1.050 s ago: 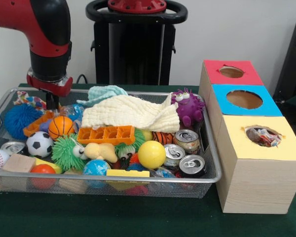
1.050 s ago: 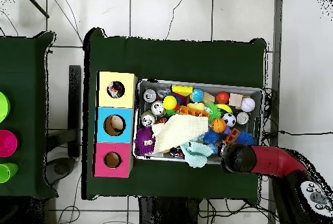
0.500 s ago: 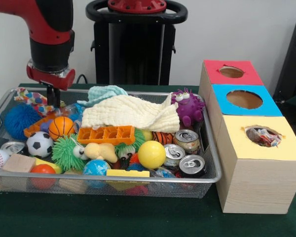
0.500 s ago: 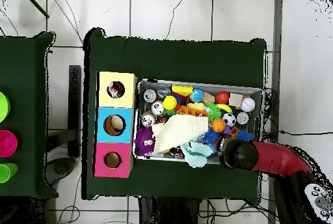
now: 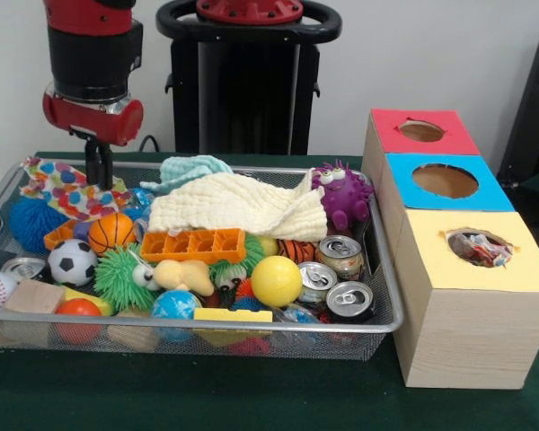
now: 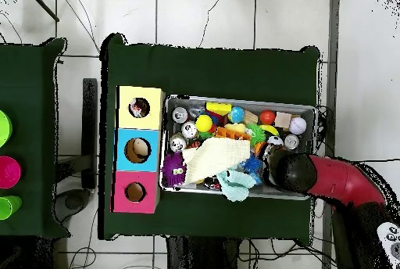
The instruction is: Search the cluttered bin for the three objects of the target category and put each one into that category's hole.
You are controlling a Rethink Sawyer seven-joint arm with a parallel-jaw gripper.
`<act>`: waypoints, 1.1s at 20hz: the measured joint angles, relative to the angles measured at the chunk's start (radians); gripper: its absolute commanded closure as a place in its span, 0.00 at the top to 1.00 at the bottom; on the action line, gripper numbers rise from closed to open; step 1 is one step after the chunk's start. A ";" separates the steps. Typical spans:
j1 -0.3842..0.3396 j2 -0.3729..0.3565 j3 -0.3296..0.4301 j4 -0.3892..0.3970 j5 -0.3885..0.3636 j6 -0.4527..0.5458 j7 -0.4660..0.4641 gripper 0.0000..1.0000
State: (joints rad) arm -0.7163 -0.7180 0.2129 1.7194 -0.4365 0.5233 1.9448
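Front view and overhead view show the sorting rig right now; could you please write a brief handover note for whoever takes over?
Gripper: raised above one end of the bin, at the spotted cloth; grip unclear.
Cream cloth and pale blue cloth lie on the clutter.
Yellow hole holds something; red hole and blue hole look empty.
Left: if cloths are the target, all three remain unposted.

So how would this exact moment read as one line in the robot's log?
gripper: shut on polka-dot cloth | position: above bin corner | cloth: partly lifted | yellow hole: holds something
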 measured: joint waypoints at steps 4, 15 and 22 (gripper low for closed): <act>0.028 -0.030 0.013 0.000 0.030 0.000 0.000 0.00; 0.218 -0.094 0.008 -0.013 0.147 0.000 0.000 0.00; 0.405 -0.103 -0.021 -0.089 0.222 0.026 0.018 0.00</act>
State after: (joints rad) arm -0.3116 -0.8208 0.1918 1.6306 -0.2141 0.5491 1.9628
